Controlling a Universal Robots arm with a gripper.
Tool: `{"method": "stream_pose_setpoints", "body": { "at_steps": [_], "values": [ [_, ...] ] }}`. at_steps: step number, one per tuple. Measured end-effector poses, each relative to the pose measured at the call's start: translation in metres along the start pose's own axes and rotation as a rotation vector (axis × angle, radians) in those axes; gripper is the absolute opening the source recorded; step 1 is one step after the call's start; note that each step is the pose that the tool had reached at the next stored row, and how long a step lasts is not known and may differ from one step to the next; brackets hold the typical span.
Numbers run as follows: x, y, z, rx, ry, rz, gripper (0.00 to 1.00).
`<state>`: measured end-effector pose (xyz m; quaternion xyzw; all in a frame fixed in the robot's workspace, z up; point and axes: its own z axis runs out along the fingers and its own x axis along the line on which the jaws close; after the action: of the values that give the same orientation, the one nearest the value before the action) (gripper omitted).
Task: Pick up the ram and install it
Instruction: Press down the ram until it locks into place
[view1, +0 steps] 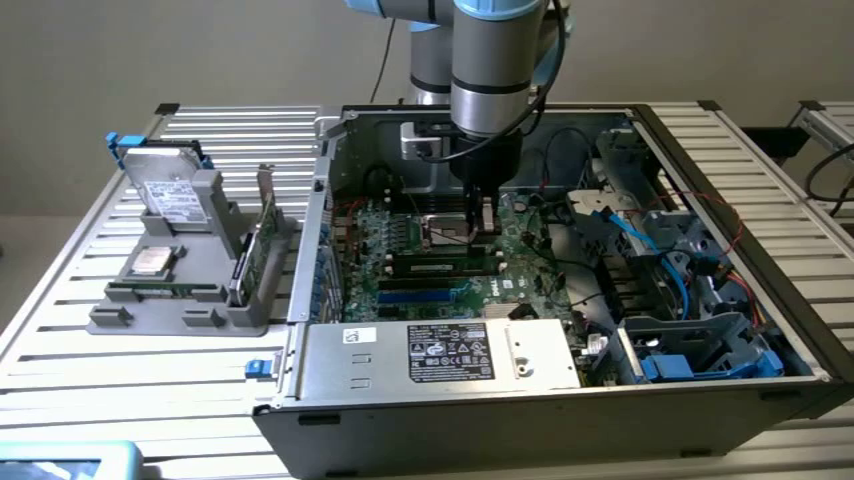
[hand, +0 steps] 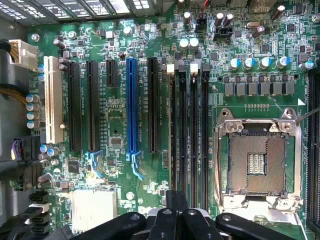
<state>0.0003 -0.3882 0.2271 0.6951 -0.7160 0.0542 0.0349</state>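
On a slatted metal desk (view1: 54, 330) a grey rack (view1: 187, 300) is seen beside an open computer case (view1: 534, 410), where the ram (view1: 430, 266) is seated upright in its slot just below the hand (view1: 483, 215), pressed together, empty.

A plain beige wall (view1: 200, 50) stood behind the work area, evenly lit and without marks. Under it, the tabletop (view1: 80, 290) was made of long silver aluminium profiles with dark grooves between them, running across the exterior view. The light was soft and gave weak shadows. At the exterior view's right, a second frame of the same profiles (view1: 830, 118) stood apart from the first. A pale blue object (view1: 67, 462) lay at the lower corner on the exterior view's left.
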Motion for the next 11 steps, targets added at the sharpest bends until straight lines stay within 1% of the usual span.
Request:
{"method": "stream_pose_setpoints", "body": {
  "at_steps": [11],
  "values": [
    [-0.0003,0.0000,0.0024,-0.0001,-0.0001,0.000,0.11]
  ]
}}
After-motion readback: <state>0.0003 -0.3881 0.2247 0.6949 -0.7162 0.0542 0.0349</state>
